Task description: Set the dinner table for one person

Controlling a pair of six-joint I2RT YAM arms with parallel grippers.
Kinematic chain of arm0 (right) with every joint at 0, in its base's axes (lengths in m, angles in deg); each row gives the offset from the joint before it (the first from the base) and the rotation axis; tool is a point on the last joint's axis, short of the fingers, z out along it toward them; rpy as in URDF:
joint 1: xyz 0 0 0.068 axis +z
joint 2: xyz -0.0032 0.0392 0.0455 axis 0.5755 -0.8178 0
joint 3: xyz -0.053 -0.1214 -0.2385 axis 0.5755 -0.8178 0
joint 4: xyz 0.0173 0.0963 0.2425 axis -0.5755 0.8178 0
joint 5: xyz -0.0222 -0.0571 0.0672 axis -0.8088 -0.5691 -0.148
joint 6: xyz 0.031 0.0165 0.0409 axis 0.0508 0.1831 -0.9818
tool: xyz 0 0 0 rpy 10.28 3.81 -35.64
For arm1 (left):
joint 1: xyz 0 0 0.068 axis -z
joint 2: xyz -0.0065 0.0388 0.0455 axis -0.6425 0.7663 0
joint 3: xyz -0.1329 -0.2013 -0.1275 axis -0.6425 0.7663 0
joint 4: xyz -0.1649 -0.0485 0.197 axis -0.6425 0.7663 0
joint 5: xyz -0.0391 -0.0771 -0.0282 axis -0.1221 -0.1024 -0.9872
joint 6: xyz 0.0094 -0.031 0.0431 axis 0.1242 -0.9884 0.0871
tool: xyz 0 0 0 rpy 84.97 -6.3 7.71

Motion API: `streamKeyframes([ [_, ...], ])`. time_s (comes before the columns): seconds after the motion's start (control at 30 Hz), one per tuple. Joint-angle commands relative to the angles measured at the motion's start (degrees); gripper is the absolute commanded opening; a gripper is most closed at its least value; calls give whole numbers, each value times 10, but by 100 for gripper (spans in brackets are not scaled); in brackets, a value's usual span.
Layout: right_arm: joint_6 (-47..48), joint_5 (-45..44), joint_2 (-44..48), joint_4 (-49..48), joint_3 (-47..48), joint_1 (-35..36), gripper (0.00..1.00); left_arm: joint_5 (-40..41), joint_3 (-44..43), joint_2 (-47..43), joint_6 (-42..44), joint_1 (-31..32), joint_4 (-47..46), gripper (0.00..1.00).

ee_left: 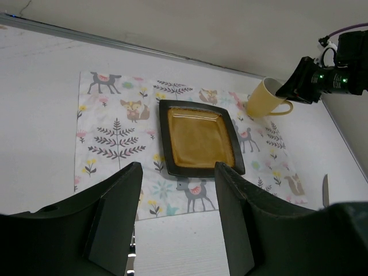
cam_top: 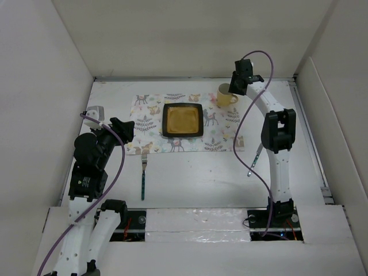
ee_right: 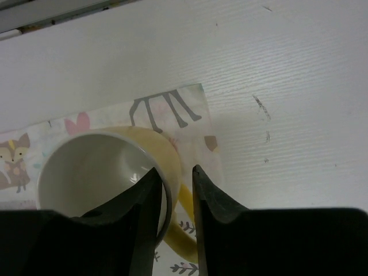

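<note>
Because a cup belongs above and to the right of a plate, the yellow ceramic mug (cam_top: 225, 95) stands on the far right corner of the white cloth placemat printed with deer and leaves (cam_top: 147, 123). Its handle is turned outward, and it is near the square dark-rimmed amber plate (cam_top: 183, 121) centred on that mat. The right gripper (ee_right: 175, 172) straddles the mug's rim, one finger inside and one outside by the handle. Its jaws are parted, with a sliver of gap beside the outer finger, so this reads as a loosened hold, likely a release. The left gripper (ee_left: 178, 172) hovers half open and empty by the mat's left edge, probably awaiting its turn. The plain white dinner table (cam_top: 201, 184) lies under everything. On it, the teal-handled metal fork (cam_top: 143, 175) rests off the mat's near left corner and the slim metal knife (cam_top: 254, 160) off its near right, neither yet beside the plate.
</note>
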Motion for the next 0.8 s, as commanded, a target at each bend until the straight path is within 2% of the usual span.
streamKeyframes([
  [0.0,-2,-2,37,-34,24,-2,40,-1,-8,-3,6,1,-18,50],
  [0.17,-11,5,106,-46,-2,-2,56,-1,-8,-6,6,1,-20,50],
  [0.33,-16,31,214,-107,-120,-8,58,-8,-7,-11,6,1,-23,50],
  [0.37,-13,21,238,-113,-150,-8,50,-11,-6,-11,6,1,-22,50],
  [0.43,-24,25,327,-170,-283,5,30,-12,-7,-16,6,1,-22,48],
  [0.47,-27,30,392,-216,-389,17,6,-19,-5,-21,5,1,-24,43],
  [0.5,-27,27,423,-238,-445,17,0,-19,-6,-24,5,1,-24,43],
  [0.57,-46,14,485,-276,-549,52,0,-19,-7,-28,5,1,-24,29],
  [0.6,-49,-18,535,-280,-637,62,0,-20,-8,-31,5,1,-26,19],
  [0.63,-55,-27,559,-282,-676,72,0,-19,-8,-36,5,1,-26,3],
  [0.67,-63,-32,578,-276,-705,79,0,-22,-8,-39,5,1,-25,0],
  [0.77,-98,-52,650,-191,-786,73,0,-15,-13,-53,6,6,-25,0],
])
